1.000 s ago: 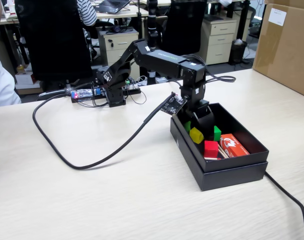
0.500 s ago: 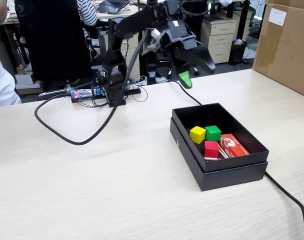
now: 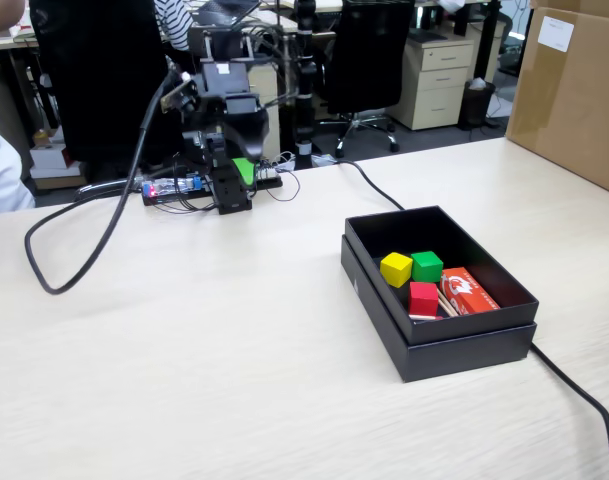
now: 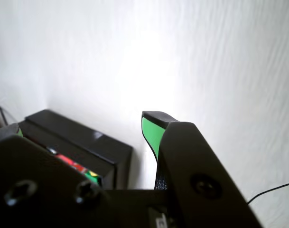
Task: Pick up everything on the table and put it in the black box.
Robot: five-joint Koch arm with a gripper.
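The yellow cube (image 3: 395,268), green cube (image 3: 427,265) and red cube (image 3: 422,298) lie inside the black box (image 3: 384,305), at the right of the table (image 3: 184,380) in the fixed view. The arm is folded at the table's far edge, well away from the box. My gripper (image 3: 234,178) hangs low by the arm's base. In the wrist view my gripper (image 4: 82,122) is open and empty, and its green-padded finger (image 4: 151,133) stands far from the other jaw. The black box (image 4: 87,142) shows between them, with slivers of colour inside.
A red-and-white matchbox (image 3: 468,290) with loose matches lies in the box beside the cubes. A big brown carton (image 3: 574,90) stands at the back right. Black cables run across the table at the left (image 3: 44,270) and from under the box at the right (image 3: 584,400).
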